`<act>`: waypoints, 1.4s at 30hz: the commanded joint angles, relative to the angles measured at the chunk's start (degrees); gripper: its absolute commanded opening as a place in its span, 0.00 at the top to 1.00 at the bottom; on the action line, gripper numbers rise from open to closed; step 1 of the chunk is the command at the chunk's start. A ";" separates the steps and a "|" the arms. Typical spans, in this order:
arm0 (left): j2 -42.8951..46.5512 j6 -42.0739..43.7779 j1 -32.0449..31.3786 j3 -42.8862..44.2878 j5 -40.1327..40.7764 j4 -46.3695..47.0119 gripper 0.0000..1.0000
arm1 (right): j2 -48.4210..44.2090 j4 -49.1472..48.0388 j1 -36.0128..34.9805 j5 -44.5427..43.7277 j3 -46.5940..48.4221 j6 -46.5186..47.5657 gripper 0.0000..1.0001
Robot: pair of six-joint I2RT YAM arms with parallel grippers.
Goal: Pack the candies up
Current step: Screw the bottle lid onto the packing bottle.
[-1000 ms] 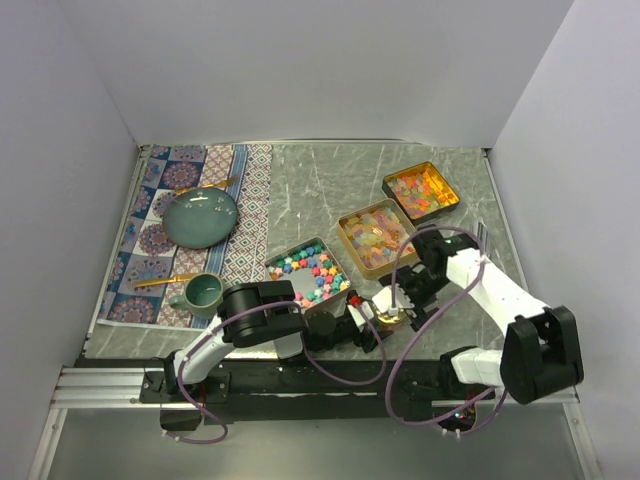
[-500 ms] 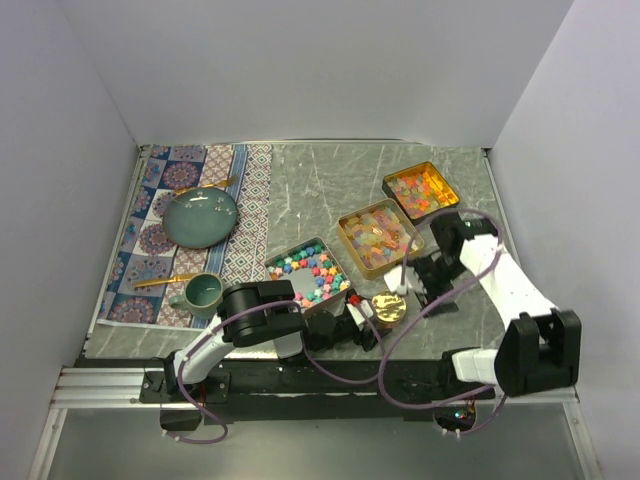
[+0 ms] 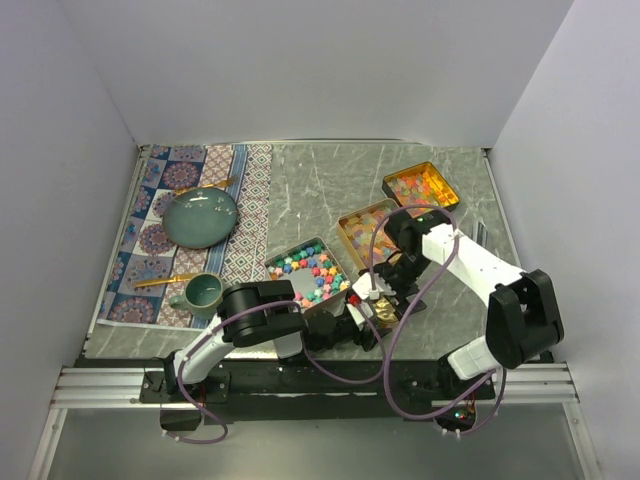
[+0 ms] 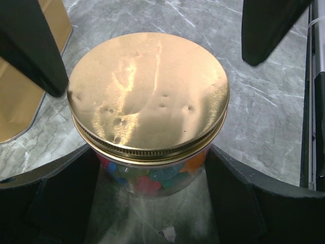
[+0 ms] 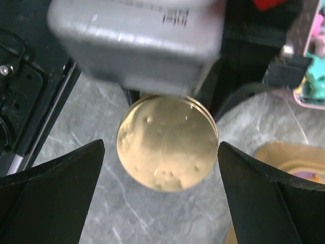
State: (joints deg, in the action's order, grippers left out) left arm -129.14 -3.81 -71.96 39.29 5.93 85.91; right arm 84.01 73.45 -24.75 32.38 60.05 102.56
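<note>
Gold-lidded jar (image 4: 147, 91) of candies (image 4: 148, 182) sits mid-frame, clamped in your left gripper (image 4: 151, 152); right gripper (image 5: 161, 146) straddles it, spread wide; grey housing (image 5: 137, 46) print unreadable

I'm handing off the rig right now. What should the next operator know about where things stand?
Left gripper: shut on the jar, low on its glass body.
Right gripper: open, hovering over the gold lid, touching nothing.
Candies show inside the jar; more lie in the gold trays.
Done: candies in jar, lid seated.
Left: tightness unclear; probably twist the lid shut.
</note>
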 commanded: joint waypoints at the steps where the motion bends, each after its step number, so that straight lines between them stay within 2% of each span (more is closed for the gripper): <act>1: -3.92 -1.99 1.12 -3.25 3.91 7.43 0.99 | 2.12 -1.73 -0.65 0.93 -0.99 -1.49 0.00; 7: -4.01 -2.07 1.12 -3.43 4.35 7.61 0.99 | 3.62 -2.26 -0.21 -2.23 -2.04 -3.51 0.00; 19: -4.45 -3.22 2.18 -3.69 4.17 7.78 0.99 | -13.15 0.20 9.98 -12.24 -16.80 0.53 0.00; 22: -4.45 -3.22 2.27 -3.52 3.91 7.61 0.99 | -16.49 1.61 12.97 -12.61 -17.43 0.97 0.00; 29: -4.28 -3.30 2.18 -3.60 2.86 7.26 0.99 | -13.35 0.30 16.93 -8.05 -8.39 -6.30 0.00; 34: -4.01 -3.31 1.92 -3.78 1.80 7.26 0.99 | -6.76 -1.90 16.50 0.39 3.03 -11.24 0.00; 37: -4.01 -3.13 1.74 -3.61 1.89 6.82 0.99 | -4.91 -5.07 13.69 4.09 5.68 -14.32 0.02; 38: -3.93 -3.04 1.74 -3.60 1.89 6.73 0.99 | -4.73 -6.72 12.63 4.70 5.60 -14.67 0.06; 41: -3.66 -2.69 1.56 -3.78 2.06 6.64 0.99 | -4.99 -8.32 9.21 5.59 3.85 -14.33 0.35; 42: -3.66 -2.60 1.65 -3.78 2.32 6.64 0.99 | -5.08 -8.15 8.41 5.59 3.32 -14.06 0.59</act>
State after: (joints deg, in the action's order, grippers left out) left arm -129.14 -3.86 -71.33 39.07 5.69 86.00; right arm 79.13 66.89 -12.60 33.41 64.05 89.97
